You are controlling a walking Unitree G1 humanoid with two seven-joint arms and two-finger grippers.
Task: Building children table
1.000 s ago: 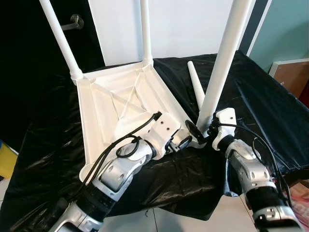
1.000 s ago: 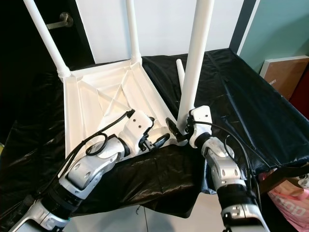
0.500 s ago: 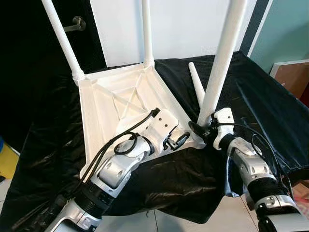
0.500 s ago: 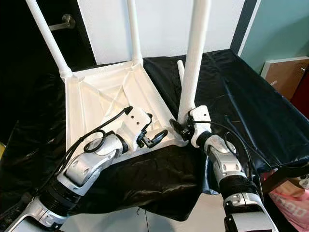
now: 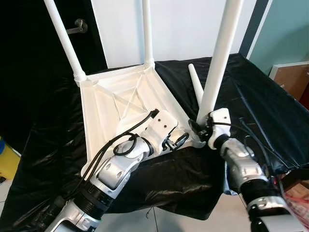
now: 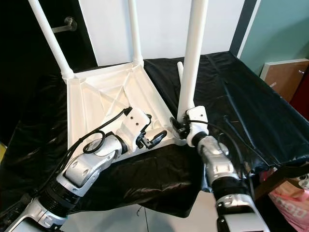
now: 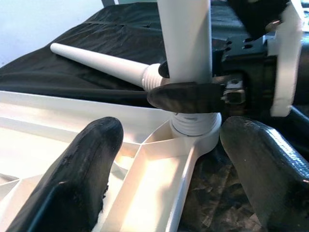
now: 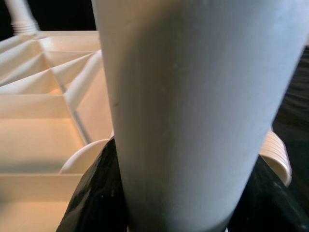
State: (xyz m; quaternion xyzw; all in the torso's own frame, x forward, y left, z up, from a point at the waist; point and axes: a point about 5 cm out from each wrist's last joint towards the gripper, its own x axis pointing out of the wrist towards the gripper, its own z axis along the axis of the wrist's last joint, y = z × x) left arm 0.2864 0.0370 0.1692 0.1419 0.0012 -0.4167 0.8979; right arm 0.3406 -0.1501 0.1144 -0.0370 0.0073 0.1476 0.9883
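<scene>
A white children's table top (image 5: 111, 104) lies upside down on a black cloth (image 5: 270, 106). Two legs stand at its far corners (image 5: 63, 38) (image 5: 147, 34). A third leg (image 5: 217, 63) stands upright in the near right corner socket (image 7: 195, 128). My right gripper (image 5: 200, 129) is shut on this leg just above the socket, and the leg (image 8: 193, 106) shows between its fingers (image 8: 96, 193). My left gripper (image 5: 176, 141) is open over the table's near rim beside that corner, with its fingers (image 7: 82, 169) either side of the socket. A loose fourth leg (image 5: 195, 82) lies on the cloth behind.
A dark door with a metal handle (image 5: 77, 26) and a white wall stand behind the table. A brown box (image 5: 292, 77) sits at the right. The cloth drops off at its front edge (image 5: 183, 208) to a tiled floor, with something yellow (image 5: 6, 159) at far left.
My right forearm has swung in closer to the leg, still clamped on it. My left gripper has stayed in place at the corner. The view has shifted a little.
</scene>
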